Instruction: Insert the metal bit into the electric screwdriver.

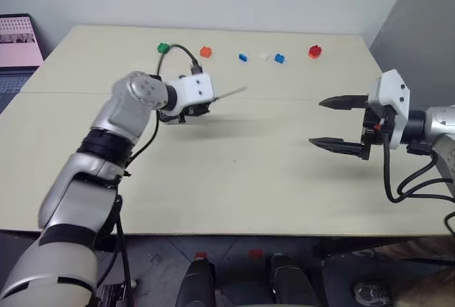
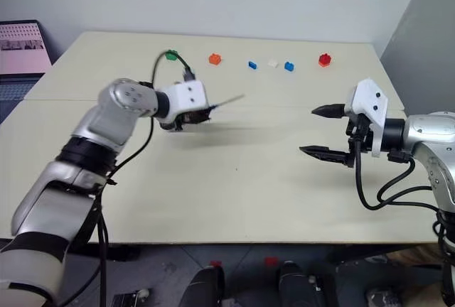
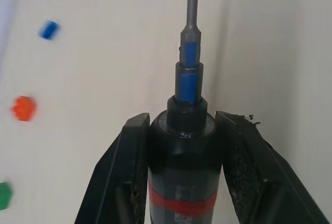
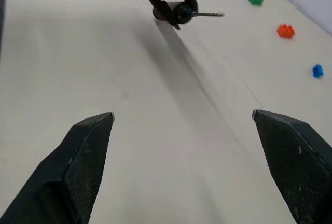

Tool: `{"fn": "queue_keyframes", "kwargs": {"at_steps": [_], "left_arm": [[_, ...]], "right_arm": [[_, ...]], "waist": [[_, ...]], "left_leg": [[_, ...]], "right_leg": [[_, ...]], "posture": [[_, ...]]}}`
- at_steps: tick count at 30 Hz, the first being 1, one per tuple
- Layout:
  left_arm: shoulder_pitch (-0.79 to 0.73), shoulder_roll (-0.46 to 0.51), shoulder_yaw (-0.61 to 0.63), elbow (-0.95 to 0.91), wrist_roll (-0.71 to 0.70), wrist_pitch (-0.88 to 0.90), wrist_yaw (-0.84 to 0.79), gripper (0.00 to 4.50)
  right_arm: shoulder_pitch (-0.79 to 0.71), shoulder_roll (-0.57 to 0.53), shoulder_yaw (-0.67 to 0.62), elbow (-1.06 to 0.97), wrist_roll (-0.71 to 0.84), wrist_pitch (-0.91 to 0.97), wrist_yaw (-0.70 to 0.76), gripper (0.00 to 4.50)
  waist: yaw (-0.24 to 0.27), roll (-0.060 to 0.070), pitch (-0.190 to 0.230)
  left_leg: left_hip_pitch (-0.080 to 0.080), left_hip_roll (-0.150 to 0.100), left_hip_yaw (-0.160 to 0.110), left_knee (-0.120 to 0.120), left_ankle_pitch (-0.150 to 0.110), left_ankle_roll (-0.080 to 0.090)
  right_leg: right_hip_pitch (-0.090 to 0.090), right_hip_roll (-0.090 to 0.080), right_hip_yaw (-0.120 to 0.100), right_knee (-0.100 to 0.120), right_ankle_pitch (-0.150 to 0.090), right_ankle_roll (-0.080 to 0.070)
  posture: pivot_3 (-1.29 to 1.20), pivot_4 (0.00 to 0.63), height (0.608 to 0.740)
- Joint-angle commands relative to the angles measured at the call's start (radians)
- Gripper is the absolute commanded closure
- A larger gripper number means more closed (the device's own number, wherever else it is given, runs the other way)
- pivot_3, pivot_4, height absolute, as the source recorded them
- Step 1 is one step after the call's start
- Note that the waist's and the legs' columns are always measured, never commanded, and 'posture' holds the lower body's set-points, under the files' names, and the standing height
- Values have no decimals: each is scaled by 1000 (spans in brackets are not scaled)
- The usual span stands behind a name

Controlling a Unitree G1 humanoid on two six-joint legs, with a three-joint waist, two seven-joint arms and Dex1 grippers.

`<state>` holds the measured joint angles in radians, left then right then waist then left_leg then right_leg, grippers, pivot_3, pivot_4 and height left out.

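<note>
My left gripper (image 3: 181,123) is shut on the electric screwdriver (image 3: 182,177), a black cylinder with a red band, held above the far left part of the table. The thin metal bit (image 3: 192,1) sticks straight out of the screwdriver's stepped front end. From the head, that bit (image 1: 229,94) points right, past the white wrist housing that hides most of the tool. My right gripper (image 1: 316,121) hovers at the table's right side, open wide, nothing between its fingers, pointing left toward the tool. Its own view shows the left gripper (image 4: 174,10) with the bit (image 4: 210,14) far ahead.
Several small toy bricks lie in a row along the table's far edge: green (image 1: 163,48), orange (image 1: 205,52), blue (image 1: 243,57), white (image 1: 264,56), blue (image 1: 279,58), red (image 1: 315,52). A screen (image 1: 20,40) stands beyond the pale table (image 1: 249,186), on the left.
</note>
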<state>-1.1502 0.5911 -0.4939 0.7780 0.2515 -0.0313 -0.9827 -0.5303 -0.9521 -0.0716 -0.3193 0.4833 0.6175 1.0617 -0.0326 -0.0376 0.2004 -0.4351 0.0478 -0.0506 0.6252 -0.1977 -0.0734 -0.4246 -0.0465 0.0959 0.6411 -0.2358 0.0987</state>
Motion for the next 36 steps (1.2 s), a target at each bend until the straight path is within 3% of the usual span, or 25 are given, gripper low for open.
{"fn": "queue_keyframes", "kwargs": {"at_steps": [1, 10, 11, 16, 20, 24, 27, 31, 36], "left_arm": [[-110, -91, -23, 199, 65, -131, 15, 2882], [-168, -219, -24, 429, 148, -221, 14, 2882], [-169, -223, -16, 436, 145, -224, 8, 2181], [-178, -223, 28, 439, 118, -228, -56, 1051], [-180, -159, 121, 370, 40, -210, -132, 193], [-141, -57, 230, 216, -65, -115, -225, 46], [-14, 97, 334, -19, -152, 29, -292, 46], [260, 259, 468, -390, -258, 216, -312, 46], [612, 360, 692, -661, -325, 376, -203, 46]], "right_arm": [[-5, -19, -13, -67, -1, 16, -24, 0], [29, -16, -27, -139, 51, 65, -38, 0], [29, -14, -25, -138, 51, 66, -41, 0], [28, -11, -17, -129, 56, 62, -46, 0], [1, -1, 6, -89, 48, 46, -34, 0], [-5, -1, 18, -52, 32, 17, -15, 0], [-6, 1, 27, -10, 14, -14, 0, 0], [5, 0, 21, 42, -5, -63, 25, 0], [-5, 7, 40, 110, -14, -102, 66, 0]], "waist": [[2, 0, 0], [2, 0, 0], [2, 0, 0], [1, 0, 0], [-1, 0, 0], [-8, 0, 0], [-18, 0, 0], [-33, 1, 0], [-30, 1, 1]], "left_leg": [[0, 0, 0, 0, 0, 0], [0, 0, 0, 0, 0, 0], [0, 0, 0, 1, 0, 0], [0, 0, 0, 1, 0, 0], [0, 0, 0, 1, 0, 0], [1, 0, 0, 1, 0, 0], [1, 0, 0, 1, 0, 0], [3, 1, 0, 0, 0, 0], [3, 1, -1, 2, 0, 0]], "right_leg": [[0, 0, 0, 0, 0, 0], [0, 0, 0, 1, 0, 2], [0, 0, 0, 1, 1, 2], [0, 0, 0, 2, 1, 2], [0, 0, 0, 3, 1, 2], [0, 0, 0, 4, 1, 2], [0, 0, 0, 4, 1, 2], [1, 0, 1, 6, 1, 2], [2, 0, -1, 6, 1, 2]], "posture": [[0, 150, 740], [0, 150, 740], [0, 150, 740], [0, 150, 740], [0, 150, 740], [0, 150, 740], [0, 150, 740], [0, 150, 740], [0, 150, 740]]}}
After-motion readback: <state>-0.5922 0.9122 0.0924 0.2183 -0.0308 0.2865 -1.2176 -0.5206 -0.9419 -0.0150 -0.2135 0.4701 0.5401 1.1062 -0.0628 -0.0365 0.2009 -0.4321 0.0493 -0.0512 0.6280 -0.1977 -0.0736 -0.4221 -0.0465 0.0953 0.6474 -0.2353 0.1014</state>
